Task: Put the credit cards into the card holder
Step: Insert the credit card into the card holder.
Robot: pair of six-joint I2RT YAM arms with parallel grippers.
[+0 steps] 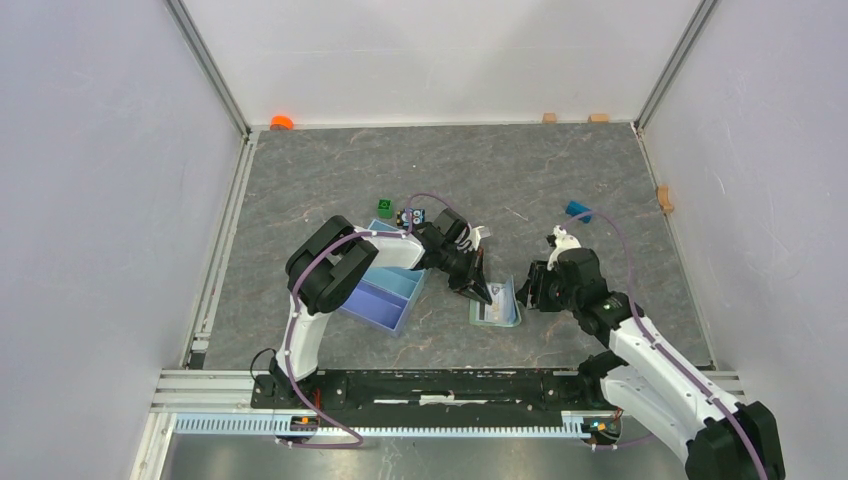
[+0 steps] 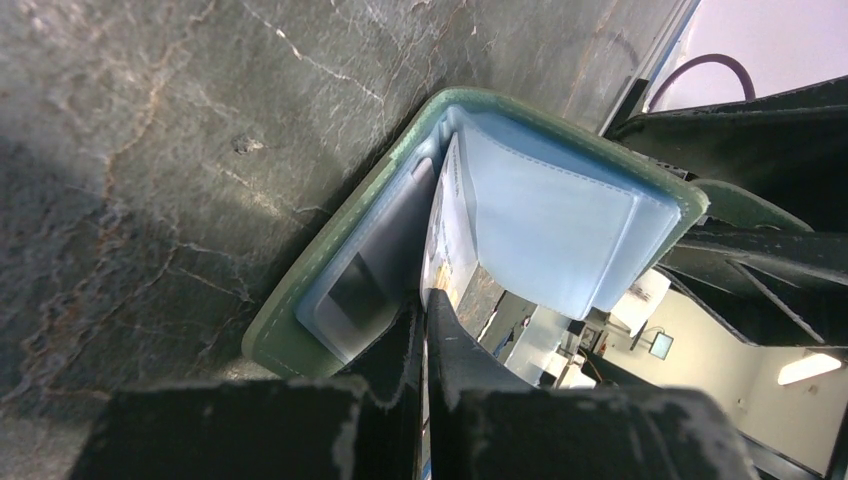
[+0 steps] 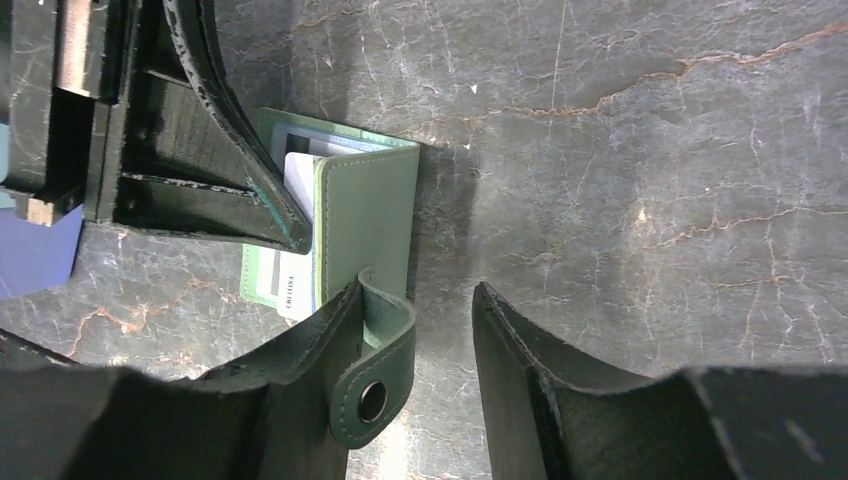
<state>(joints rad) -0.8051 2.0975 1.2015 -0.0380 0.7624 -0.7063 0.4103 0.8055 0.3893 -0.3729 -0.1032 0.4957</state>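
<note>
Lying partly open on the grey veined table (image 1: 600,180), one sage-green card holder (image 1: 497,305) sits between the left gripper (image 1: 480,288) and the right gripper (image 1: 527,290), with one blue tray (image 1: 395,300) nearby. Left wrist: two cards — a grey striped card (image 2: 365,270) in a pocket, and a thin white card (image 2: 447,225) pinched edgewise in fully closed fingers. Right wrist: jaws half-spread, holding nothing — the leathery snap tab (image 3: 380,370) rests against one finger.
</note>
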